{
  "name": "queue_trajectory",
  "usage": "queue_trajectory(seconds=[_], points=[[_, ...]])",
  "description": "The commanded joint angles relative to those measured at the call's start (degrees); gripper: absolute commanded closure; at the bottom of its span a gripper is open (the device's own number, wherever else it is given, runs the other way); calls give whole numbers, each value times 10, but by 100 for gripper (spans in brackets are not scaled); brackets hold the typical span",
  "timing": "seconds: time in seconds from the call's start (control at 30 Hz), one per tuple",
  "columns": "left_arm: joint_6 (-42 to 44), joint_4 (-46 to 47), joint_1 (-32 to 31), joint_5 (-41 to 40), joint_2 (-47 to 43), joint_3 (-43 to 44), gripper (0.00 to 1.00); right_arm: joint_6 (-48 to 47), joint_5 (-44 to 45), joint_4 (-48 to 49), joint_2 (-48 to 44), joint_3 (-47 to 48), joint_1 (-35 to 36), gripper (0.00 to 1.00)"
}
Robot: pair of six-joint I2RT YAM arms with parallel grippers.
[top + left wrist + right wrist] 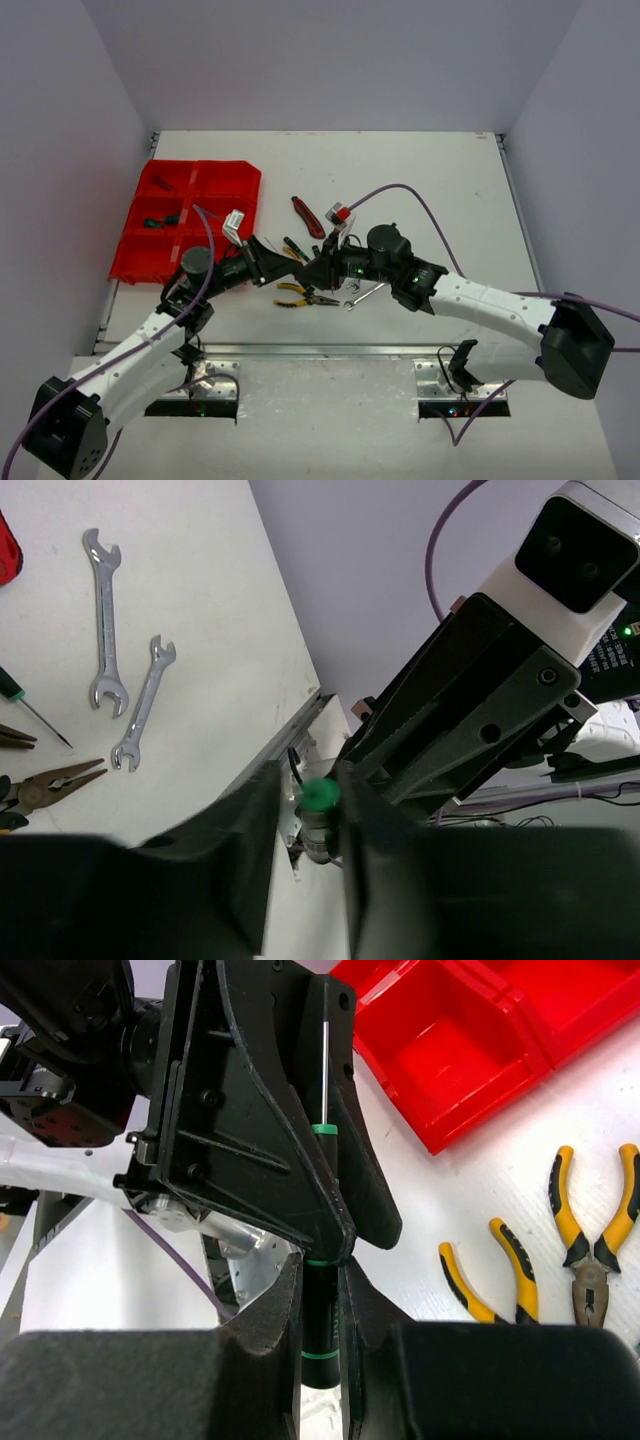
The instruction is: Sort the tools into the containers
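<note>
The two arms are meeting above the middle of the table, nose to nose. The left gripper (pixel 308 785) is closing on the green end of a screwdriver (pixel 320 1330), the cap sitting between its two fingers. The right gripper (pixel 320 1270) is clamping the same tool lower on its black, green-banded handle, so it is hanging clear of the table. Its thin shaft is running up between the left fingers.

From the overhead view, the red tray (pixel 230 185) is lying at 10 o'clock from the grippers, well apart from them, with a few dark items resting in its left compartments; I cannot tell what they are. A red knife (pixel 307 215) is lying at 12 o'clock. Yellow-handled pliers (pixel 305 295) are lying at 6 o'clock, and a second pair (pixel 500 1280) is lying near them. A wrench (pixel 365 295) is resting at 4 o'clock, and the left wrist view is showing a longer wrench (pixel 103 620) beside it.
</note>
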Motion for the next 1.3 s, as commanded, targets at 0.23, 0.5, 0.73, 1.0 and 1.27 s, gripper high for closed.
queue_trajectory(seconds=[0.23,0.5,0.73,1.0,1.27], points=[[60,-50,-5,-69,-13,67,100,11,-26,62,-5,-5,4,70],[135,-506,74,-561,45,276,100,-6,292,-221,-72,14,1,1],[158,-556,397,-611,174,343,100,-8,356,-262,-220,-77,-11,1],[142,-576,438,-802,261,404,100,-10,326,-266,-289,-136,-18,1],[89,-539,439,-729,320,366,100,-31,296,-266,-293,-141,-19,1]])
